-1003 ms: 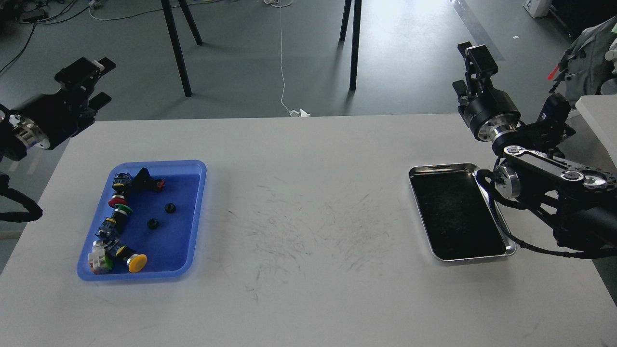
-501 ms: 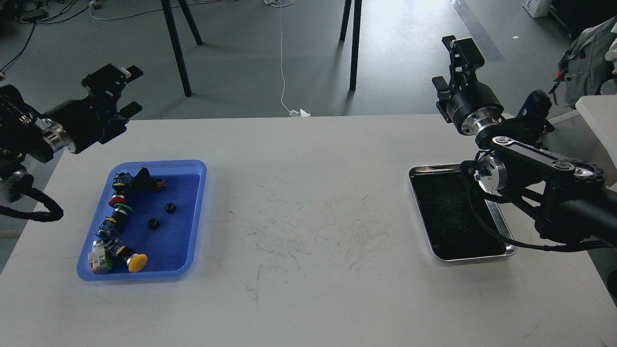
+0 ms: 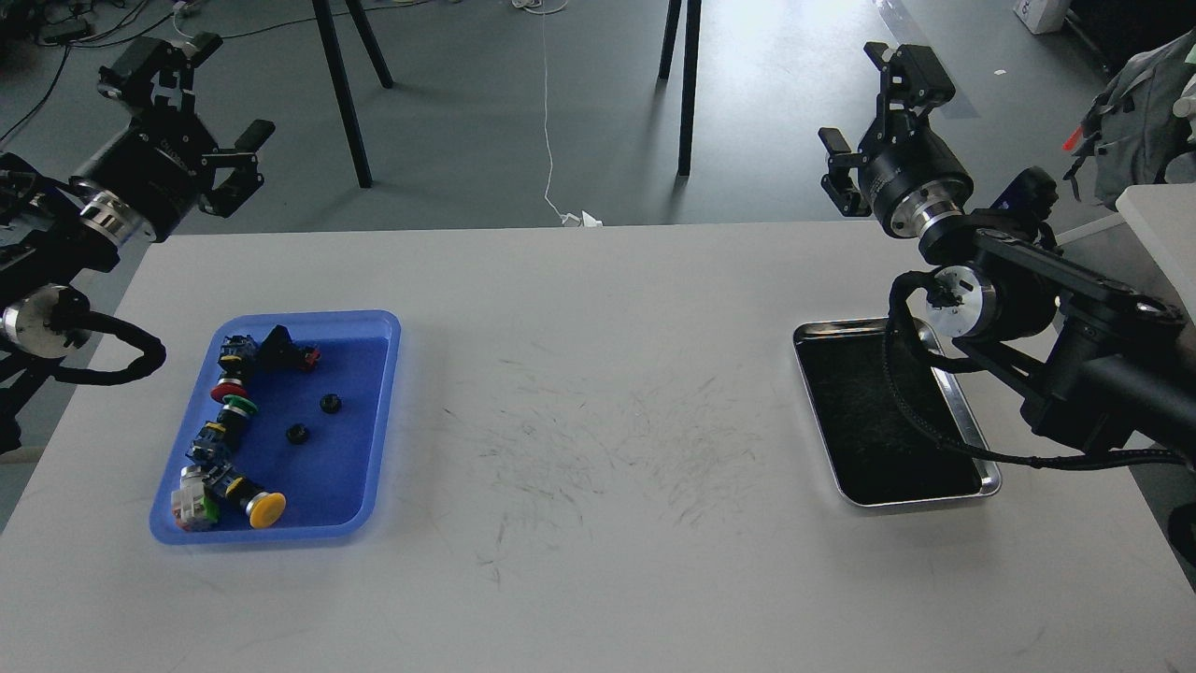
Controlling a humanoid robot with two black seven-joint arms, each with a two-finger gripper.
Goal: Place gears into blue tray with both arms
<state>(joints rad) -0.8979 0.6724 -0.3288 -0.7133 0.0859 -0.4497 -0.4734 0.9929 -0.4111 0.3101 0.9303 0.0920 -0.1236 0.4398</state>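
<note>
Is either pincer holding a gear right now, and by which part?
Neither. The left pincer and right pincer are open and empty; both gears lie in the blue tray.

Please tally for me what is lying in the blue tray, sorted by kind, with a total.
Gears: 2, one and another, both on the floor of the blue tray.
Push-button switches: 3 by cap colour, red, green, yellow; the other switch parts in that cluster are too jumbled to count.
Total: 5 countable things.
</note>
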